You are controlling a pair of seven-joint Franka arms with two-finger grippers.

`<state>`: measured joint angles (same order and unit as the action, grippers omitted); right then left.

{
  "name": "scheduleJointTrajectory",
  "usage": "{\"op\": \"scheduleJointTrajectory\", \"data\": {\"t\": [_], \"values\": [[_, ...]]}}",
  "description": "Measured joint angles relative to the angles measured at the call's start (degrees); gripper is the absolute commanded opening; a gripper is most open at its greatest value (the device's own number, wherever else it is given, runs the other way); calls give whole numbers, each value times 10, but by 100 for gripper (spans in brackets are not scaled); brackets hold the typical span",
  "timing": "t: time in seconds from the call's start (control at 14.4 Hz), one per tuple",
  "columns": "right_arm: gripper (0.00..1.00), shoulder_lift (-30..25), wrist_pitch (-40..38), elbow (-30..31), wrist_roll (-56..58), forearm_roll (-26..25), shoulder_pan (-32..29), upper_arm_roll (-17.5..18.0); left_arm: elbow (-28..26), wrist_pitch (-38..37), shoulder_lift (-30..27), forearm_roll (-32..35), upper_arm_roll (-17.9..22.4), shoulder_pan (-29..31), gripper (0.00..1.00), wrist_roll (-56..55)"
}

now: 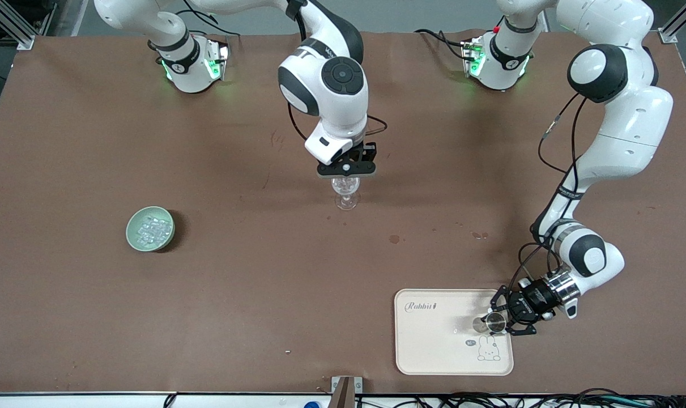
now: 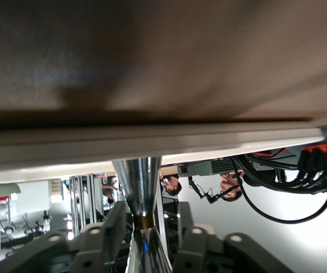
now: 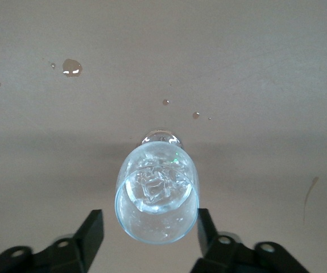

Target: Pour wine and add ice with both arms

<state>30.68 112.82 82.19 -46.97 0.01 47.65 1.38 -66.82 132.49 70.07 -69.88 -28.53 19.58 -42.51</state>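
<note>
High front overview, 2 close wrist views

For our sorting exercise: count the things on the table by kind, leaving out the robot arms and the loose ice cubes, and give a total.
Pale green bowl holding ice: 1
Clear stemmed glass with ice in it: 1
Cream rabbit tray: 1
Metal cup on the tray: 1
Total: 4
</note>
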Motion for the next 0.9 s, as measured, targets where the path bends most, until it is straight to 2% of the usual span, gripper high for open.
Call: {"op": "scheduleJointTrajectory", "data": {"t": [0.07,0.14,0.28,0.42,0.63,0.9], "values": [[100,0,0,0,0,0,0,-1,1,0,-3,14,1,1,99,0],[100,0,0,-1,0,-1,-1,-3,2,0,-6,23,2,2,100,0],[100,-3,-2,-3,0,-4,-5,-9,2,0,-14,39,4,4,100,0],[100,-15,-16,-10,1,-14,-18,-18,1,-1,-27,93,4,11,100,-2],[100,-58,-60,-17,37,-17,-78,-26,-10,-13,-66,206,4,32,100,-35],[100,-117,-114,-18,120,-17,-188,-29,-22,-82,-137,402,5,61,100,-84]]}}
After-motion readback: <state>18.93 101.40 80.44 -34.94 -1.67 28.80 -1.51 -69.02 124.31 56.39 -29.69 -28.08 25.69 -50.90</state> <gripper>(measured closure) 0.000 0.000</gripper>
